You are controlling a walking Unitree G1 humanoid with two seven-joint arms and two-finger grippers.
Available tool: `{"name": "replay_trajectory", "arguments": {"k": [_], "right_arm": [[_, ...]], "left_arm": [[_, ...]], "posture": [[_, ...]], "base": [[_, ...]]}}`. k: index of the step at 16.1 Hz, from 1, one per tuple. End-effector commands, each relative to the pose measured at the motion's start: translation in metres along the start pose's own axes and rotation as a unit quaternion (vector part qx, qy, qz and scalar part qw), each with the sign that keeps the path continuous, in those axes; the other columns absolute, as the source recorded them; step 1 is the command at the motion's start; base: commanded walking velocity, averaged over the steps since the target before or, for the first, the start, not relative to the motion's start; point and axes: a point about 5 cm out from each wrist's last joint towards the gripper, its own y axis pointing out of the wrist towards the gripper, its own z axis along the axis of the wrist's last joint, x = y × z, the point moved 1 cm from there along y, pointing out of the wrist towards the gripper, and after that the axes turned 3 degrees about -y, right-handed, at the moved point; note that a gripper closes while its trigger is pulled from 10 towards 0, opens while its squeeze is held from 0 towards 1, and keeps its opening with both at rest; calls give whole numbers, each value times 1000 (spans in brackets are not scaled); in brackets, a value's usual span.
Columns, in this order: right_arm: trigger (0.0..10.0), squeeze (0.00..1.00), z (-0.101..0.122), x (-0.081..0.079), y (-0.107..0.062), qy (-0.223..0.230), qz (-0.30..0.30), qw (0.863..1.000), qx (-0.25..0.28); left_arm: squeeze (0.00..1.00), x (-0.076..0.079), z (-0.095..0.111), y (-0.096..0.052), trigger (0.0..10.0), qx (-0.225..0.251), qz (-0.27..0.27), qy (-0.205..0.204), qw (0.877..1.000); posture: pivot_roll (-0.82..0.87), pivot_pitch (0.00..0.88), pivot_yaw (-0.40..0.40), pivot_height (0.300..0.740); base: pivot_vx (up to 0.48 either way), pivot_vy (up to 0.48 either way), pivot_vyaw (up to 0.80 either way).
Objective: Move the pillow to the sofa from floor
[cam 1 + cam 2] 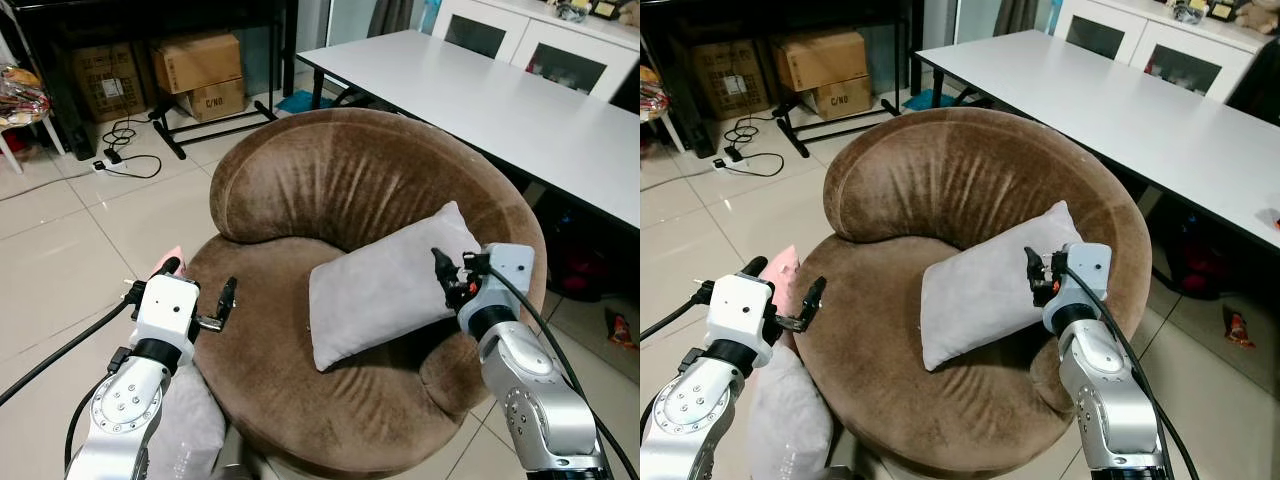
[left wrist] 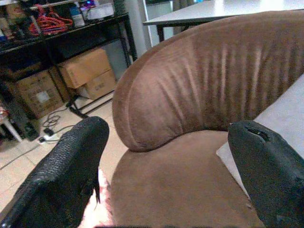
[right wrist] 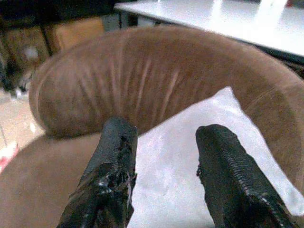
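The left end effector (image 1: pixel 198 292) sits at the lower left of the frame, its silver arm rising from the bottom edge and its white wrist block angled toward the sofa (image 1: pixel 350 190). Its two black, pebble-textured fingers (image 2: pixel 66 171) are spread wide and released, poised over the seat's left rim with nothing between them. The right end effector (image 1: pixel 1037 272) comes up from the lower right, forearm bent inward, fingers parted and empty, hovering at the right corner of the grey pillow (image 1: pixel 385 285); whether they touch the fabric cannot be told.

That pillow, a smooth rectangular cushion, lies tilted on the seat, its upper corner leaning against the backrest. The sofa is a round, tub-shaped chair in brown velvety fabric, with creases running down its curved, padded back.

On the tiled floor (image 1: pixel 70 240) at the lower left, beside the sofa's base, lie another pale grey pillow (image 1: pixel 790 420) and a pink one (image 1: pixel 783 275). A long white table (image 1: pixel 500 100) crosses the upper right, and cardboard boxes (image 1: pixel 200 75) sit under a dark shelf in the upper left.
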Motion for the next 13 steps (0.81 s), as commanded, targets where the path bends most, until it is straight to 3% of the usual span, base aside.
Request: {"name": "replay_trajectory", "arguments": {"k": [1,11,13], "right_arm": [[10000,0,-2,-1,-2,-16,7,1000,-12],[10000,0,0,3,-2,-22,-3,999,-24],[10000,0,-1,7,-1,-42,-18,999,-29]], "left_arm": [[0,4,1,0,10000,5,0,4,1000],[0,7,3,6,10000,11,-1,12,1000],[0,8,3,8,10000,14,0,11,1000]], "posture": [[84,0,-93,740],[75,0,-70,740],[74,0,-74,740]], "base": [[0,0,0],[-263,0,0],[-315,0,0]]}}
